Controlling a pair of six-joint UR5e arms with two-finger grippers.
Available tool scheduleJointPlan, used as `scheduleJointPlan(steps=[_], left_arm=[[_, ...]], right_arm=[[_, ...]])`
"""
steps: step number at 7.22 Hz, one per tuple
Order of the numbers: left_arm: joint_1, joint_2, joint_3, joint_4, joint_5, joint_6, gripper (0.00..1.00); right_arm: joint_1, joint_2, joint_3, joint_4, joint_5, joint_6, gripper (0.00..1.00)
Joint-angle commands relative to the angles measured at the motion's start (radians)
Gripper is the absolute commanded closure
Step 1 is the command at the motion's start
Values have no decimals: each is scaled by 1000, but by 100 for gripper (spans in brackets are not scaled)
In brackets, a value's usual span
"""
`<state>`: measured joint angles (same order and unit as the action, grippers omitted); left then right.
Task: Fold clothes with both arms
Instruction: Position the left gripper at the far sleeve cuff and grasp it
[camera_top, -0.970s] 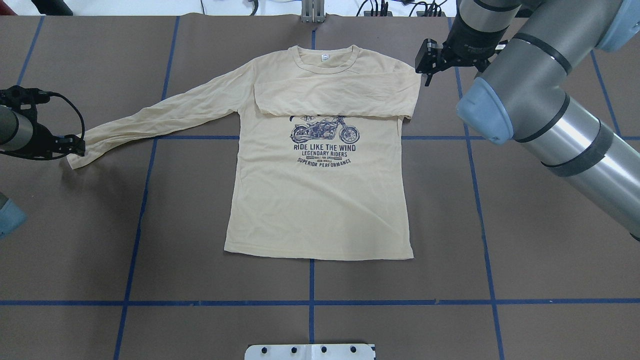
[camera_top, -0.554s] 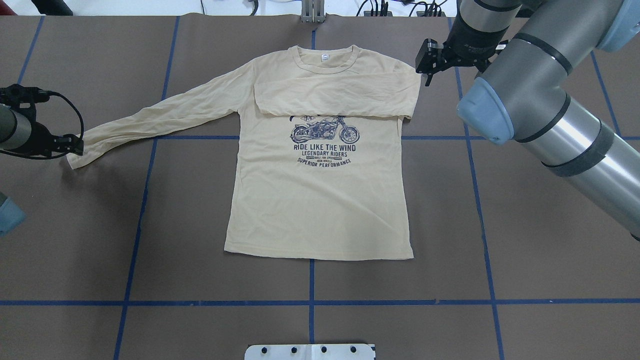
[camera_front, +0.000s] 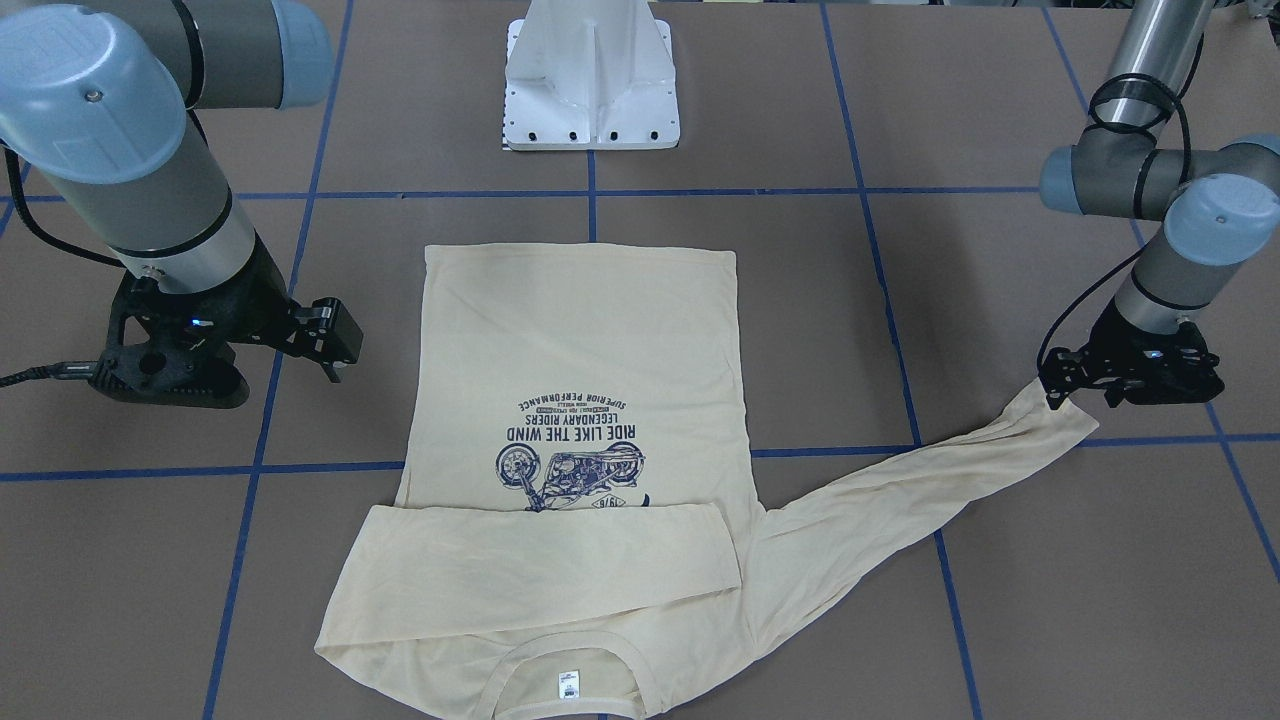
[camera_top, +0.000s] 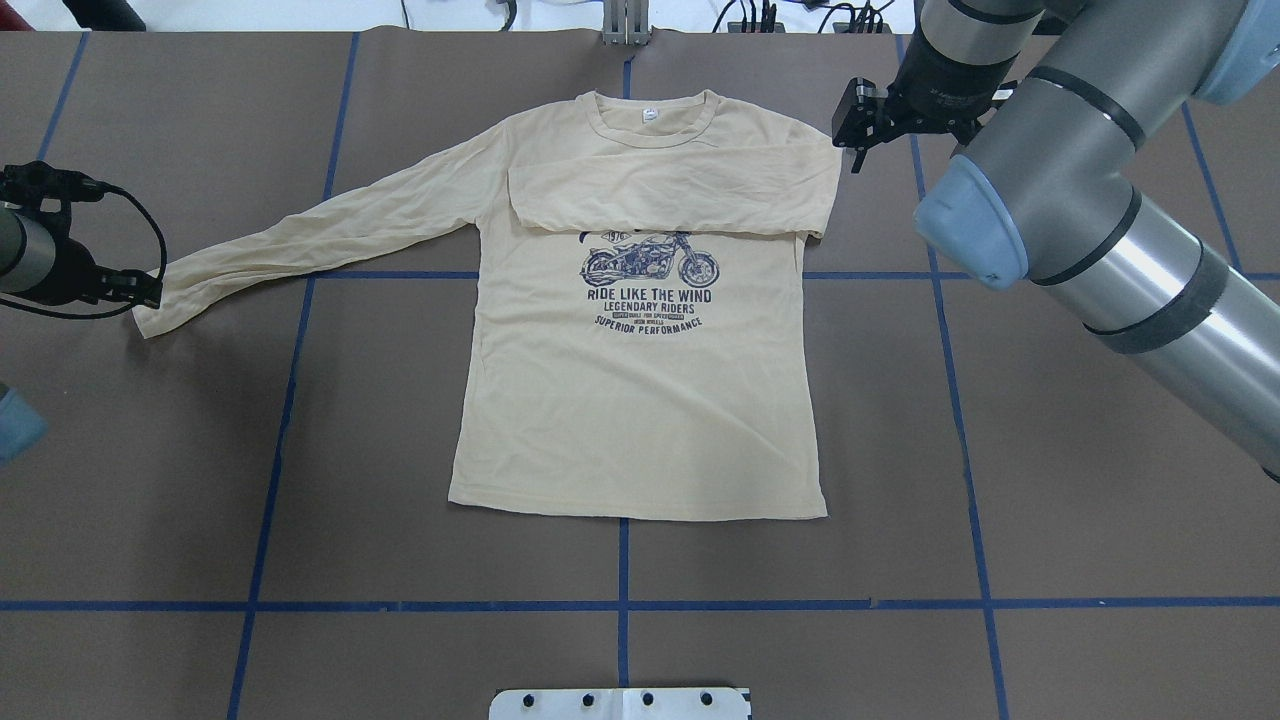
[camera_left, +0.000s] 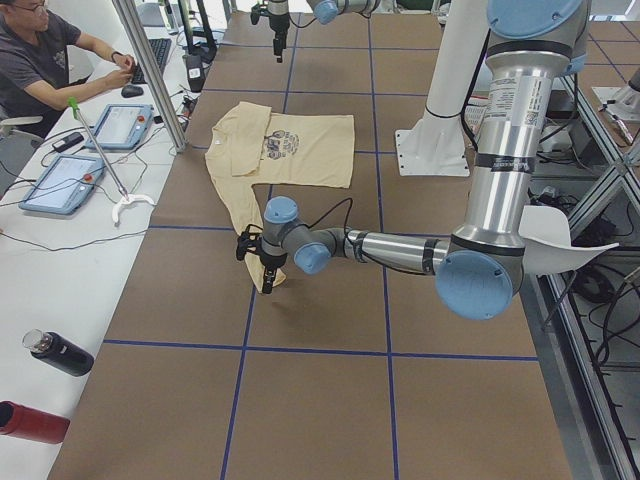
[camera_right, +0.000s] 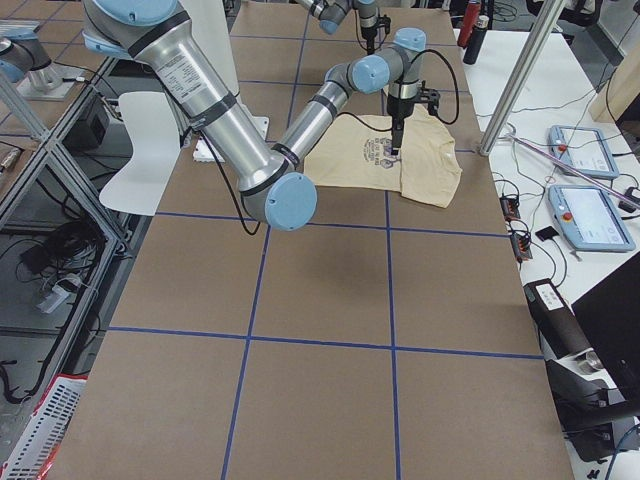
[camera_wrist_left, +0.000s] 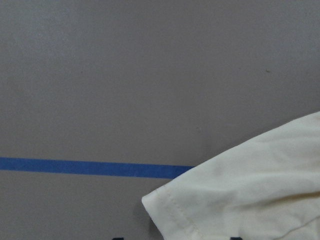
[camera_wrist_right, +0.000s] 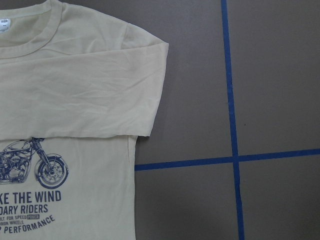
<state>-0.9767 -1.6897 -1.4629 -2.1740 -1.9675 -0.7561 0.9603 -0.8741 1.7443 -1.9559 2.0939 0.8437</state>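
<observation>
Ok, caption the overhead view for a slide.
Shirt, one sleeve folded across; left gripper at other cuff, right gripper beside shoulder.

Shirt (camera_top: 640, 400) flat in the middle of the table (camera_top: 1050, 500), collar (camera_top: 650, 132) on the side far from the base (camera_top: 620, 703).
Its right sleeve (camera_top: 670, 195) lies folded across the chest; the left sleeve (camera_top: 330, 235) stretches out left, cuff (camera_top: 152, 318) at the left gripper (camera_top: 152, 292). The right gripper (camera_top: 853, 150) hangs near the right shoulder.
</observation>
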Motion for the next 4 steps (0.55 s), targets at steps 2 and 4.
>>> scheduleJointPlan(steps=[2, 4], left_arm=[[-2, -30, 38, -1, -2, 14, 23], [-19, -30, 39, -1, -5, 52, 24]], right_arm=[[0, 1, 0, 0, 0, 0, 0], [2, 3, 1, 0, 0, 0, 0]])
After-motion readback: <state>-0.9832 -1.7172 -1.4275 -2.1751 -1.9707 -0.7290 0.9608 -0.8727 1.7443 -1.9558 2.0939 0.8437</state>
